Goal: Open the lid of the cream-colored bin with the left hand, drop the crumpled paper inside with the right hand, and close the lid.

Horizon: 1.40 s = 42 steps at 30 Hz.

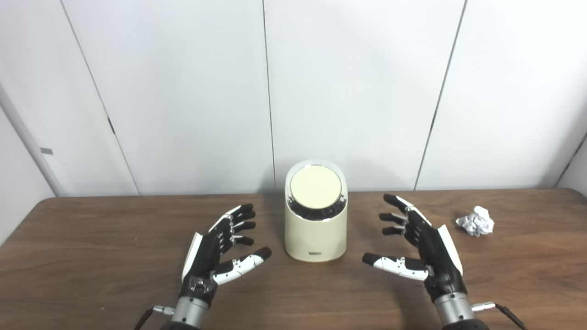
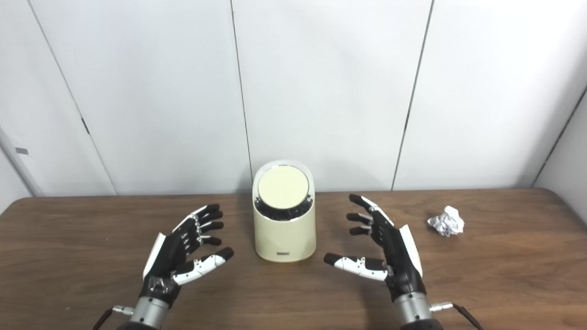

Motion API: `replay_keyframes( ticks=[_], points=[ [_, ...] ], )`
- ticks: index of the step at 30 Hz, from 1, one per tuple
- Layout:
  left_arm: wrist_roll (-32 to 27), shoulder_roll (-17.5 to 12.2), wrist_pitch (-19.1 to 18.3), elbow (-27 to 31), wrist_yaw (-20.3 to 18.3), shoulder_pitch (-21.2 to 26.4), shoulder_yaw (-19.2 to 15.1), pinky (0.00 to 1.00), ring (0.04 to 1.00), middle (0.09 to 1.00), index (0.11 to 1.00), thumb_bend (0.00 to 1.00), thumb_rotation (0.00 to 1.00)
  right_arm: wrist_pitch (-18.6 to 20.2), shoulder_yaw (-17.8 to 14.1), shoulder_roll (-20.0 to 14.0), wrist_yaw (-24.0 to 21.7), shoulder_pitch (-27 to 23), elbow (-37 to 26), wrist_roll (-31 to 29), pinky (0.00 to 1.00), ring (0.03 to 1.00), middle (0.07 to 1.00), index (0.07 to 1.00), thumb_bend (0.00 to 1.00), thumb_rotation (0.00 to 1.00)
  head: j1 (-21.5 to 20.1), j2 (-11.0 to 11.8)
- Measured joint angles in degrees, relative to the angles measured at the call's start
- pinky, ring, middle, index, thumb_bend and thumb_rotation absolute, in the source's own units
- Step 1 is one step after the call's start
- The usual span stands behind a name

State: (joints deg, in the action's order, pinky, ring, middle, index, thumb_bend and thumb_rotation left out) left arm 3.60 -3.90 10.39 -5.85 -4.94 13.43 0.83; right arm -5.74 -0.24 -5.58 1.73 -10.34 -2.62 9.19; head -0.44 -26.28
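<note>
the cream-colored bin point(image 1: 315, 220) stands on the table point(image 1: 91, 247) with its round lid point(image 1: 315, 187) shut and tilted toward the camera. the left hand point(image 1: 220, 252) sits just left of the bin, the right hand point(image 1: 419, 247) just right of it, both empty with fingers spread. the crumpled paper point(image 1: 475, 221) lies well right of the bin, beyond the right hand. likely risks: the bin looks light, so a sideways push on the lid could tip or slide it; the loose paper may skid away from a shallow grasp.
</note>
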Motion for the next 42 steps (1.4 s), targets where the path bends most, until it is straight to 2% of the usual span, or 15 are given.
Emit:
replay_keyframes(
  ticks=[18,28,31,36,39,42],
  points=[
    [0.01,-0.01,0.00,0.00,-0.11,0.00,0.05,0.63,0.779,0.828,0.851,0.72,0.17,0.00,-0.10,0.19,0.05,0.00,0.00,-0.13,0.60,0.744,0.872,0.828,0.83,0.17,0.09,0.18],
    [-0.05,0.00,0.10,-0.11,-0.10,0.05,0.04,0.64,0.775,0.819,0.843,0.73,0.19,-0.01,-0.11,0.21,0.14,-0.01,0.03,-0.08,0.61,0.738,0.867,0.821,0.83,0.17,0.17,0.35],
    [0.17,0.05,0.10,-0.18,0.29,0.16,0.03,0.71,0.801,0.822,0.846,0.74,0.25,-0.11,-0.10,0.28,0.17,-0.13,0.41,-0.08,0.61,0.738,0.867,0.820,0.83,0.17,0.18,0.70],
    [1.97,0.55,-0.15,-0.13,2.09,1.22,0.04,0.94,0.938,0.909,0.921,0.81,0.39,-1.23,-0.07,0.29,0.30,-0.47,1.82,0.07,0.60,0.733,0.865,0.822,0.82,0.16,0.17,1.14],
    [3.88,0.65,-2.15,0.72,2.96,2.86,0.26,0.93,0.946,0.918,0.930,0.83,0.41,-1.62,-0.08,0.29,0.34,-0.78,2.78,0.08,0.61,0.740,0.869,0.827,0.82,0.17,0.09,1.49],
    [5.14,1.03,-4.31,1.87,4.00,4.52,0.36,0.84,0.906,0.903,0.923,0.81,0.37,-1.71,-0.06,0.35,0.35,-0.80,3.15,0.09,0.60,0.740,0.872,0.826,0.81,0.16,-0.09,1.67]
  ],
)
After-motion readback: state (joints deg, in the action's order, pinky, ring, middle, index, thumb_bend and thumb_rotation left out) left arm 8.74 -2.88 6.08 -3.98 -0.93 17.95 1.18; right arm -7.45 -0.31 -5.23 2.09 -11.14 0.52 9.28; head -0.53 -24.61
